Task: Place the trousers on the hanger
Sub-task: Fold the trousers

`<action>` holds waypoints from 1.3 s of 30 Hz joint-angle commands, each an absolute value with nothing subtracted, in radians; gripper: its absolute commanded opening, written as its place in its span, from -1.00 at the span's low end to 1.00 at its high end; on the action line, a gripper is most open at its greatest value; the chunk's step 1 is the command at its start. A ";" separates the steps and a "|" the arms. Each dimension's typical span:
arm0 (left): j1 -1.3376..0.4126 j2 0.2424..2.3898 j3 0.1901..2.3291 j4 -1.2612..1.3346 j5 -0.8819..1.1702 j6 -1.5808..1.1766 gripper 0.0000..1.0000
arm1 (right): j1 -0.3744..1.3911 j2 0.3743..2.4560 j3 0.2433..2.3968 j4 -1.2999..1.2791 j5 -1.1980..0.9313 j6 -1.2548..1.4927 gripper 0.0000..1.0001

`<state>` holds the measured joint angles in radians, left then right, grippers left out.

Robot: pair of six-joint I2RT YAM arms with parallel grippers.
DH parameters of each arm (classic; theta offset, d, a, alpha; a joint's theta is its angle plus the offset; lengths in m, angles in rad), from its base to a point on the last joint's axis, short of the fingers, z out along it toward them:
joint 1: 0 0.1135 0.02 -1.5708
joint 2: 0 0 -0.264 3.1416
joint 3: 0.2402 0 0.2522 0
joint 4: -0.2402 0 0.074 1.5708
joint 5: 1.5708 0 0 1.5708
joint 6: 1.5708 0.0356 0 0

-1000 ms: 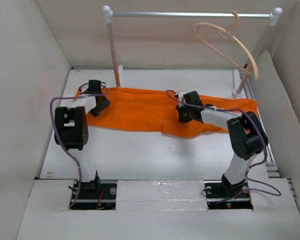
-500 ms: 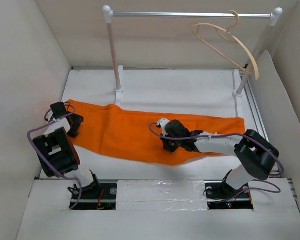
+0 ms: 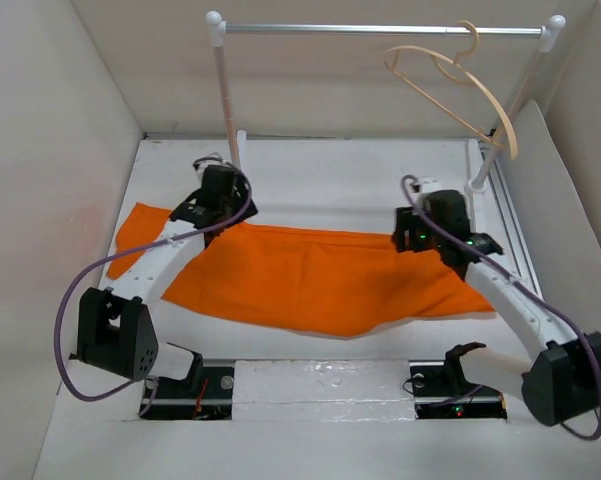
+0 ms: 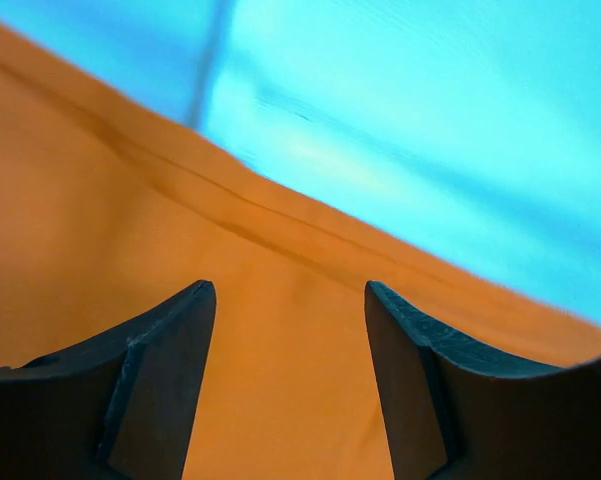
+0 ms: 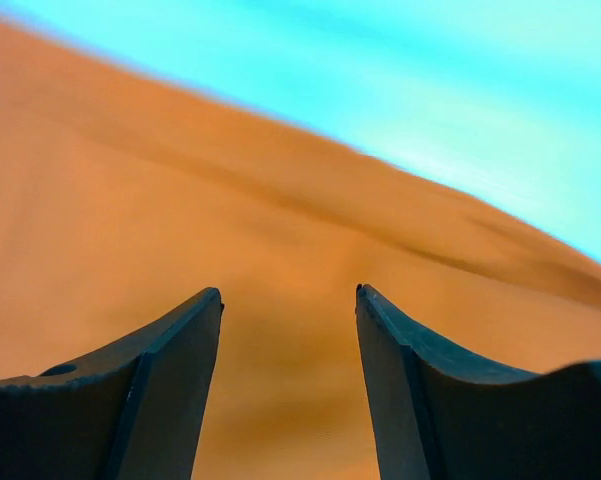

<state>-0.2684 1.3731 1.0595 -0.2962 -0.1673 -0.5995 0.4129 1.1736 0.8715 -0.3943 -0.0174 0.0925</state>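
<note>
The orange trousers (image 3: 310, 275) lie flat and lengthwise across the white table. The pale wooden hanger (image 3: 458, 88) hangs by its hook from the silver rail at the back right, apart from the cloth. My left gripper (image 3: 212, 208) hovers at the trousers' far edge on the left, open, with orange cloth (image 4: 130, 250) beneath its dark fingers (image 4: 170, 390) and nothing between them (image 4: 290, 295). My right gripper (image 3: 416, 238) is over the far edge on the right, open too (image 5: 288, 295), with bare orange fabric (image 5: 180, 200) under it.
The silver rail (image 3: 380, 30) spans the back on two white-footed posts (image 3: 226, 110) (image 3: 492, 150). White walls close in the table on the left, right and back. Both arm bases (image 3: 185, 385) (image 3: 458, 385) sit on the near ledge.
The right gripper has opened, letting go of the cloth, and moved to the far right edge. The left gripper swung from the left end to the far edge. The trousers now lie nearer the front.
</note>
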 commanded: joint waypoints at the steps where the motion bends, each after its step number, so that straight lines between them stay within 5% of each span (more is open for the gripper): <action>1: -0.386 1.422 1.092 -0.368 -0.212 -0.522 0.16 | 0.115 1.098 0.805 -0.479 0.038 0.058 0.24; 8: -0.531 1.512 1.108 -0.361 -0.316 -0.457 0.29 | -0.337 1.187 0.905 -0.459 -0.061 -0.084 0.52; 19: -0.347 1.488 0.898 -0.170 -0.094 -0.649 0.19 | -0.465 1.511 0.936 -0.270 -0.374 -0.106 0.63; 22: -0.221 1.502 0.845 -0.140 -0.011 -0.690 0.15 | -0.477 1.595 0.914 -0.230 -0.417 -0.078 0.42; 23: -0.183 1.506 0.829 -0.120 -0.006 -0.724 0.14 | -0.477 1.595 0.901 -0.204 -0.426 -0.049 -0.13; 26: -0.054 1.514 0.778 -0.092 0.078 -0.771 0.14 | -0.506 1.562 0.890 -0.167 -0.393 -0.008 -1.00; 34: -0.006 1.505 0.776 -0.127 -0.058 -0.788 0.15 | -0.506 1.503 1.068 -0.255 -0.140 -0.023 -1.00; 39: -0.061 1.407 0.816 -0.115 -0.041 -0.758 0.24 | -0.477 1.529 1.127 -0.304 -0.179 -0.092 0.24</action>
<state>-0.0307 1.4925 0.7872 -0.1024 0.0067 -0.7872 -0.4831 1.5379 1.0550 -0.3294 -0.2405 -0.0360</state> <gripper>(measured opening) 0.612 0.574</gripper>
